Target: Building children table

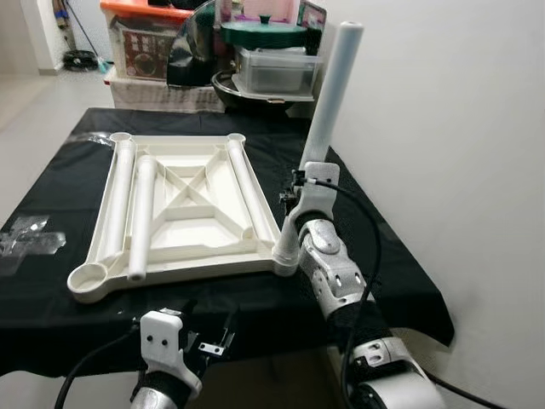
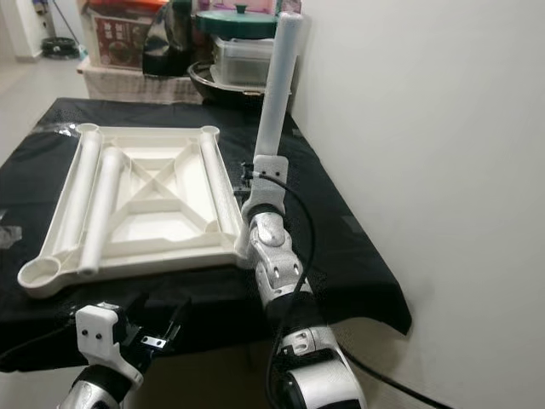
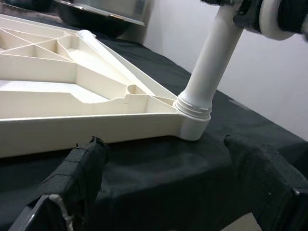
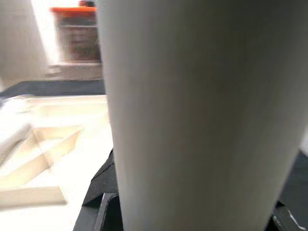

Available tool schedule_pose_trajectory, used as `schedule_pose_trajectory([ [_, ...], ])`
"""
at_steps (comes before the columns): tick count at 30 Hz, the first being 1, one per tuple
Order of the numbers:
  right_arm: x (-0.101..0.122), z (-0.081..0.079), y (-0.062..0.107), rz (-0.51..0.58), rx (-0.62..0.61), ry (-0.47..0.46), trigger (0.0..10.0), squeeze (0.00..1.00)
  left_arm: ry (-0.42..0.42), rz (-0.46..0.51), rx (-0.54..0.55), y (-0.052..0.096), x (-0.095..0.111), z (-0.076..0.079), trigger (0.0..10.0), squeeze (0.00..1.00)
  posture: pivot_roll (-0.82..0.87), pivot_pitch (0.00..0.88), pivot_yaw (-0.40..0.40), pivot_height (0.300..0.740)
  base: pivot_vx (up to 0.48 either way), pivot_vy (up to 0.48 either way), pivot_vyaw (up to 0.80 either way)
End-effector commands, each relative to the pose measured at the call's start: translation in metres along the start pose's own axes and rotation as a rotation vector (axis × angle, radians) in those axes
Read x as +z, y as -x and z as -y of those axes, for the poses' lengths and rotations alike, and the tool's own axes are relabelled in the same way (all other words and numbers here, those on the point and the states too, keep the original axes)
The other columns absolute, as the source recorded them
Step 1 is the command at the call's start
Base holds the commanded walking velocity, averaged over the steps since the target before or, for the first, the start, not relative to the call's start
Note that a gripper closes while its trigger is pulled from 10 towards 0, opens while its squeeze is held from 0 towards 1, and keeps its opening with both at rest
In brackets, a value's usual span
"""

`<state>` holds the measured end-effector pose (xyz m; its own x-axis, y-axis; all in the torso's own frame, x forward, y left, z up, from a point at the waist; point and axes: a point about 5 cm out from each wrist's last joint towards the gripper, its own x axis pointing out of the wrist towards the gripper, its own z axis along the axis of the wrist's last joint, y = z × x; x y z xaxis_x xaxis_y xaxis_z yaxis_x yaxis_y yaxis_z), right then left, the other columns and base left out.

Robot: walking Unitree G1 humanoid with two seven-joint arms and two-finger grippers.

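— What did we see nearest to us?

— Our left claw (image 1: 207, 331) hung low before the near edge of the table draped in black cloth (image 1: 375, 256), its black fingers (image 3: 82, 168) spread apart with nothing between them.

— And our right claw?

— The right claw (image 1: 300, 186) was up at the near right corner of the upturned cream plastic children's tabletop (image 1: 183, 204), pinched around the white plastic tube leg (image 1: 334, 85). That leg stood nearly upright, leaning slightly, its threaded foot seated in the corner socket (image 3: 192, 126).

— Where were the other legs?

— Three more white tube legs (image 1: 140, 213) lay lengthwise inside the tabletop's ribbed underside, two along the left, one along the right.

— And beyond?

— Against the wall stood a clear plastic storage box with an orange lid (image 1: 140, 38), and a clear container under a green lid (image 1: 264, 34).
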<state>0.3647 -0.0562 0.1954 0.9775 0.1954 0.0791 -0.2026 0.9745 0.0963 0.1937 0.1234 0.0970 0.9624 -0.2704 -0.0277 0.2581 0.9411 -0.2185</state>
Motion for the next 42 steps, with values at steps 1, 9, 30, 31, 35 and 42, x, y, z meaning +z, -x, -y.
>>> schedule_pose_trajectory([
  [1,-0.020,-0.023,0.009,-0.074,0.092,-0.067,10.0,0.00,0.011,-0.012,-0.013,-0.001,-0.003,0.003,10.0,0.00,0.14,0.000,-0.127,0.740,0.000,0.000,0.00],
  [9,0.031,-0.045,0.012,0.084,0.843,-0.172,10.0,0.00,0.019,-0.011,-0.020,-0.005,-0.004,0.004,10.0,0.00,0.14,0.000,-0.138,0.740,0.000,0.000,0.00],
  [30,-0.054,0.021,0.001,-0.307,-0.157,-0.079,0.0,0.00,0.025,-0.002,-0.017,-0.004,-0.004,0.007,10.0,0.00,0.16,0.000,-0.156,0.740,0.000,0.000,0.00],
  [31,-0.050,0.016,0.004,-0.278,-0.151,-0.079,0.0,0.00,0.026,-0.003,-0.018,-0.003,-0.004,0.007,10.0,0.00,0.16,0.000,-0.156,0.740,0.000,0.000,0.00],
  [35,-0.041,-0.011,0.009,-0.231,0.045,-0.088,10.0,0.00,0.027,-0.005,-0.022,-0.003,-0.004,0.007,10.0,0.00,0.14,0.000,-0.141,0.740,0.000,0.000,0.00],
  [42,0.008,-0.042,-0.002,-0.044,0.524,-0.120,10.0,0.00,0.036,-0.010,-0.039,-0.006,-0.004,0.006,10.0,0.00,0.12,0.000,-0.120,0.740,0.000,0.000,0.00],
])
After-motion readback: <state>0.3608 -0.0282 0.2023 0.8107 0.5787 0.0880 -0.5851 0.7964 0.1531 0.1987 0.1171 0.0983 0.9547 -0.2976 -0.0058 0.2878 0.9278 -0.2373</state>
